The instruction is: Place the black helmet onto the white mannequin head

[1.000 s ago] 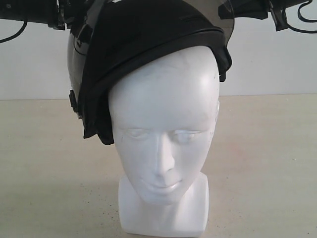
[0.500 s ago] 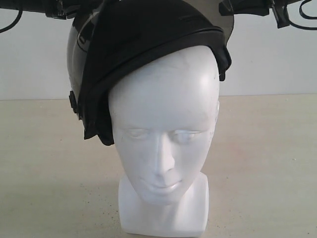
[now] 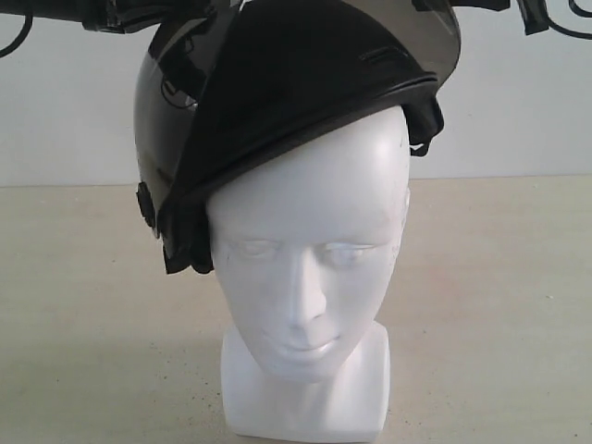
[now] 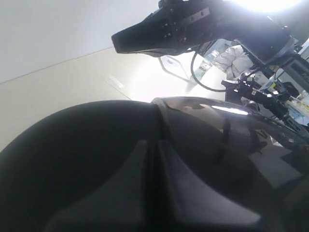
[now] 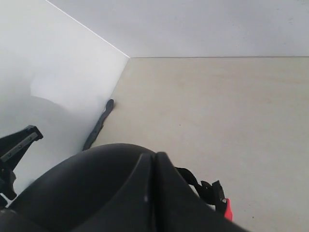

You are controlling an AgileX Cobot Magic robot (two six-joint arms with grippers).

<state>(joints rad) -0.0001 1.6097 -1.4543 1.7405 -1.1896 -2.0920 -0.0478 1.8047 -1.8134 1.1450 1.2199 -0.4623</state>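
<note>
The black helmet [image 3: 296, 83] sits tilted on the crown of the white mannequin head [image 3: 305, 240], low by the head's left-of-view side and high on the right. Its smoky visor [image 3: 166, 102] hangs over the left side. In the left wrist view my left gripper [image 4: 155, 142] is shut where the visor's edge [image 4: 217, 135] meets the matte shell [image 4: 87, 154]. My right gripper [image 5: 154, 155] is shut on the helmet's black shell [image 5: 82, 188], with the chin strap buckle [image 5: 215, 191] beside it. Both arms are cut off by the top edge of the exterior view.
The head stands on its squared base [image 3: 305, 398] on a beige table [image 3: 499, 305] in front of a white wall. The right arm [image 4: 169, 31] crosses high in the left wrist view. A dark strap [image 5: 99, 125] lies by the wall.
The helmet has shifted right and come lower over the head, and the visor has swung down on the left. Both arms have moved up toward the frame's top edge.
</note>
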